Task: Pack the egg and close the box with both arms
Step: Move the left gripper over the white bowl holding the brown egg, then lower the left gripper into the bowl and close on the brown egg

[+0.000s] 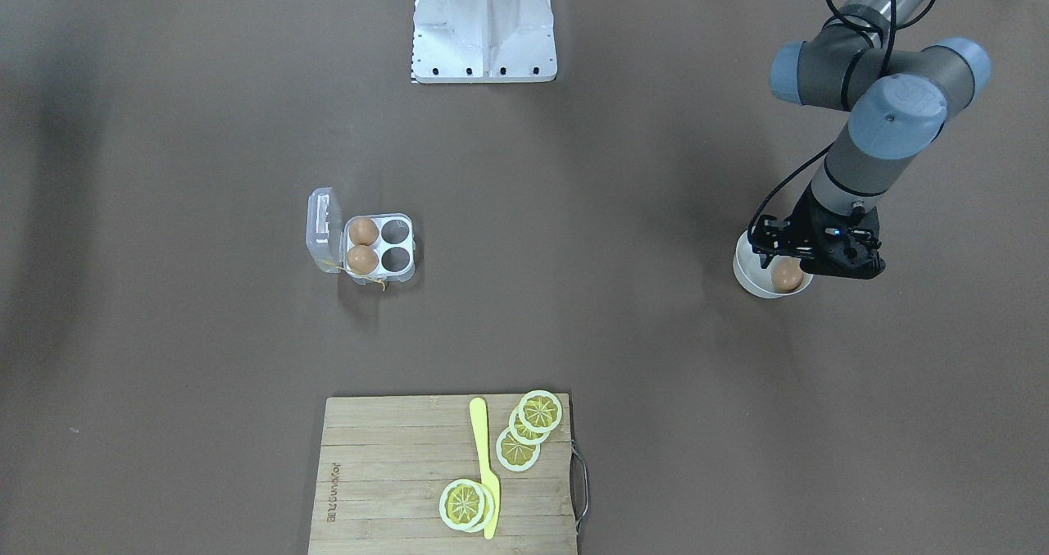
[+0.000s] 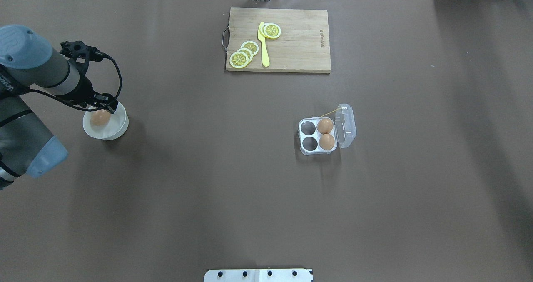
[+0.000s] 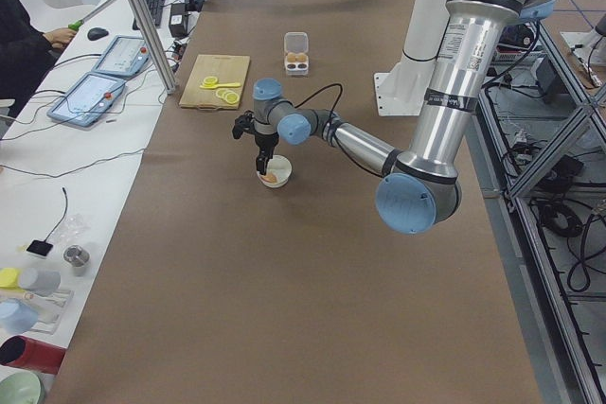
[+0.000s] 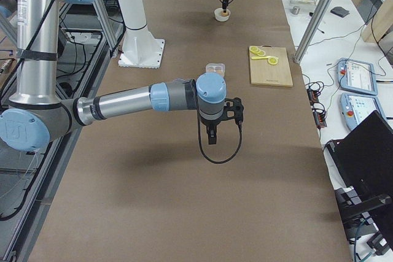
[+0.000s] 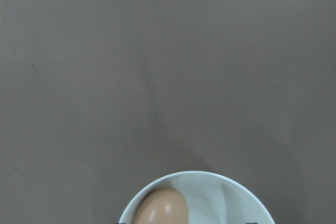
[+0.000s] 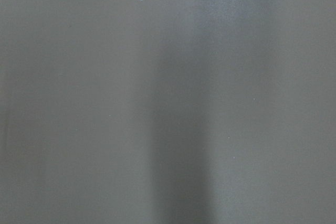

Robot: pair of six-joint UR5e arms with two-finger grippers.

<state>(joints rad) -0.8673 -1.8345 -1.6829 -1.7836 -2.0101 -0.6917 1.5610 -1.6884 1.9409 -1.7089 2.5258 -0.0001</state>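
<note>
Left end effector [image 1: 801, 265] sits above the white bowl [image 1: 739, 266] and the egg [image 1: 787, 276]; it's open, not gripping. The egg looks light, slick and brittle, so I'd pinch gently mid-body.

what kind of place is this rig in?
Probably a robotics lab: left arm and right arm at a brown-covered table, teach pendants on a side desk, staged props like the box.

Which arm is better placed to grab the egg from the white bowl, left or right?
Left. The left gripper hangs directly over the bowl holding the egg; the right gripper sits over bare table, far from it.
</note>
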